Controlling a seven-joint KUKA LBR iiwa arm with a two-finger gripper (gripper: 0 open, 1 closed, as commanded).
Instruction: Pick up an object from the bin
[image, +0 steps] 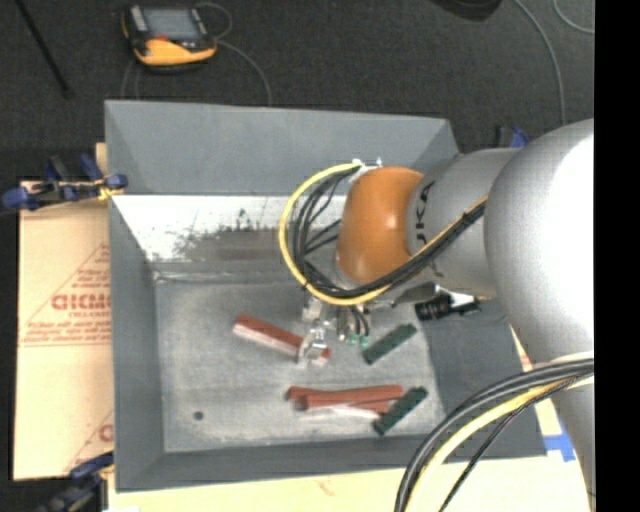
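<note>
The arm comes in from the right with its gripper low near the middle of the bin. It sits right at the right-hand end of a reddish-brown stick that lies flat on the floor at a slight slant. That stick looks like the pick target, since the tool tip is touching or very nearly touching its end. Whether it actually has hold of it is anyone's guess from this angle. The orange cover on the wrist and the loop of yellow cable hang over the tool, so how far open it is can't be told. A steep approach from above seems sensible for flat stuff on a flat floor, and the stick has bare floor on its left, so there's nothing close on that side to bump. Just right of the gripper is a small dark green bar, tilted and apart from the stick. Nearer the front wall lies a longer reddish-brown strip with a second dark green bar touching its right end. As for writing, there's dark lettering on the silver casing beside the orange cover, probably the maker's name, but the cable crosses it and it doesn't read cleanly. The things in the bin show no labels that can be made out.
</note>
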